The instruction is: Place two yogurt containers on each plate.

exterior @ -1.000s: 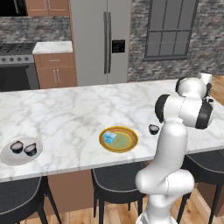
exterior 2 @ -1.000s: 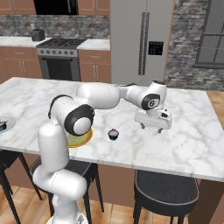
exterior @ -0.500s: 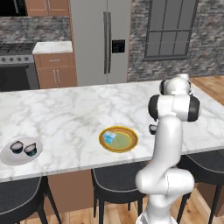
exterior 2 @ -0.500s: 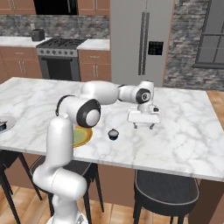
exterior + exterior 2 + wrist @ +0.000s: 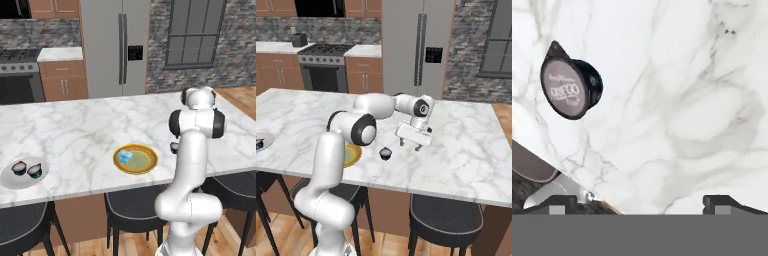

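Up close — yogurt cup (image 5: 571, 86) lid lettering.

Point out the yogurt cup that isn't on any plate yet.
The dark cup standing alone on the marble counter, near the open gripper. The other two dark cups sit on the grey plate, and the blue one on the gold-rimmed plate.

Hand (image 5: 410, 144) wide open, empty, low

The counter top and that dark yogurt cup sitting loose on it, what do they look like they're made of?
The counter top looks like polished marble: white with grey veins and a smooth sheen, though it could be an imitation. The loose yogurt cup seems to be glossy dark plastic, with a matte pale printed lid, probably foil or paper, that has a small pull tab.
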Controlling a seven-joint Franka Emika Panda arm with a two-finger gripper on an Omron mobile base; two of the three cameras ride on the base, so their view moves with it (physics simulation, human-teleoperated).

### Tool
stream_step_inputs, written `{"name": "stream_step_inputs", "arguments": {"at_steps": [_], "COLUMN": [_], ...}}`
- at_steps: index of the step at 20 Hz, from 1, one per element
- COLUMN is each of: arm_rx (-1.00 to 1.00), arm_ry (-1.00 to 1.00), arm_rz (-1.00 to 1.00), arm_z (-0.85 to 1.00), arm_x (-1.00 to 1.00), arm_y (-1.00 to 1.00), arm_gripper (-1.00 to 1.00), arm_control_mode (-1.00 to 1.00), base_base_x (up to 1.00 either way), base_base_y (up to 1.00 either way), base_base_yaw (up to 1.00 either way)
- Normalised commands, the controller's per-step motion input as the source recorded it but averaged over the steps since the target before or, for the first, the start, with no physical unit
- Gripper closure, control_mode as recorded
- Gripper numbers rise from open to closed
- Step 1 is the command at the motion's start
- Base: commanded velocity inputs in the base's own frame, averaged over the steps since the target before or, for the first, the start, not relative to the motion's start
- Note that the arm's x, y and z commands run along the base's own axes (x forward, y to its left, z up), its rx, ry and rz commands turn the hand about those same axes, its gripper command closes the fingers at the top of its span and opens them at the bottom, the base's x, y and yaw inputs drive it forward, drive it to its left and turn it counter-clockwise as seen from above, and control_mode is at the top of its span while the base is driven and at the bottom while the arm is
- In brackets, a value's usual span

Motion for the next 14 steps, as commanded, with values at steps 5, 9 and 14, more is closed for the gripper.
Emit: {"name": "stream_step_inputs", "arguments": {"at_steps": [5,9,14], "arm_rx": [0.21,-0.04,-0.25], "arm_ry": [-0.29,-0.51,-0.36], "arm_rz": [0.00,0.00,-0.07], "arm_z": [0.04,0.09,0.00], "arm_x": [-0.58,-0.53,-0.42], "arm_y": [0.33,0.36,0.63], "arm_gripper": [-1.00,-1.00,-1.00], "arm_control_mode": [-1.00,-1.00,-1.00], "base_base_x": [0.00,0.00,0.00], "base_base_y": [0.00,0.00,0.00], "base_base_yaw": [0.00,0.00,0.00]}}
